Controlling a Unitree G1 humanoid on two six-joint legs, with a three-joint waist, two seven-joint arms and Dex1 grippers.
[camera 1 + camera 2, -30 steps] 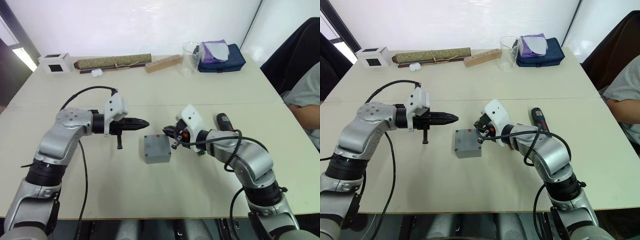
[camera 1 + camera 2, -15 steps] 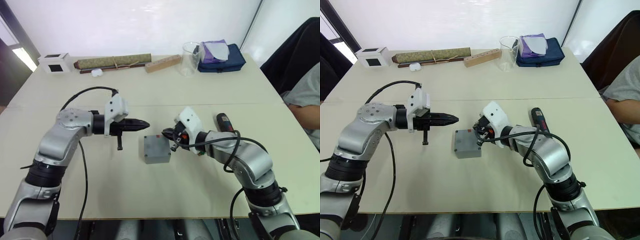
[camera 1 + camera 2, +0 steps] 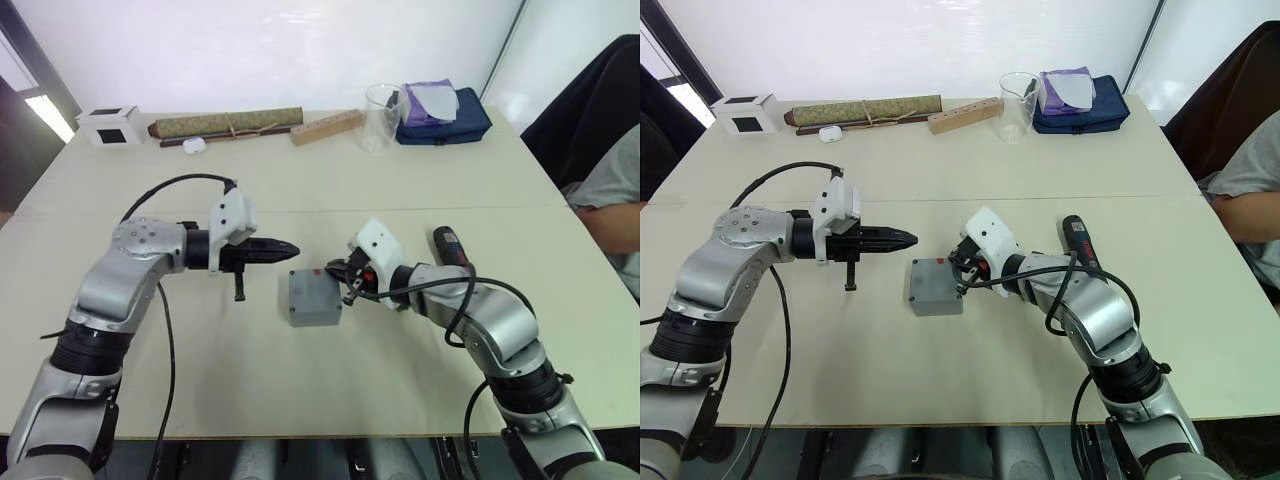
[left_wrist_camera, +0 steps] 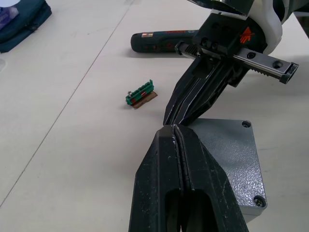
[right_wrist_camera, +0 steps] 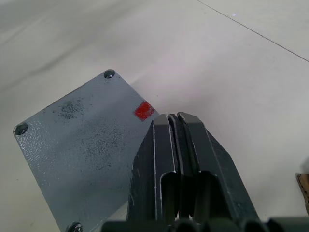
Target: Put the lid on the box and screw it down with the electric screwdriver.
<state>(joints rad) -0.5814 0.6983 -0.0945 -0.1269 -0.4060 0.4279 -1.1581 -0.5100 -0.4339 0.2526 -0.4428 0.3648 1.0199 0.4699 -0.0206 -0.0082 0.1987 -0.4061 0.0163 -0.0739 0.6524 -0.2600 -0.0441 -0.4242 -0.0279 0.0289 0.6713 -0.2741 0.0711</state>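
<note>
The grey box (image 3: 316,318) stands mid-table with the lid (image 3: 313,290) lying flat on it, screw holes at the corners and a red mark (image 5: 144,110) near one edge. My right gripper (image 3: 330,270) is shut and empty, its tips at the lid's far right edge beside the red mark. To the box's far left hovers my left gripper (image 3: 290,248), shut on nothing and pointing at the right one. The black electric screwdriver (image 3: 447,245) lies on the table beyond my right forearm, also seen at the electric screwdriver (image 4: 164,41) in the left wrist view.
A small green terminal block (image 4: 140,94) lies between box and screwdriver. Along the far edge sit a white cube (image 3: 108,125), a brown roll (image 3: 228,124), a wooden block (image 3: 326,127), a clear beaker (image 3: 381,117) and a blue pouch (image 3: 440,112). A person (image 3: 610,190) sits at the right.
My right gripper has edged slightly down and closer to the lid's right edge. The left arm, box and screwdriver have stayed put.
</note>
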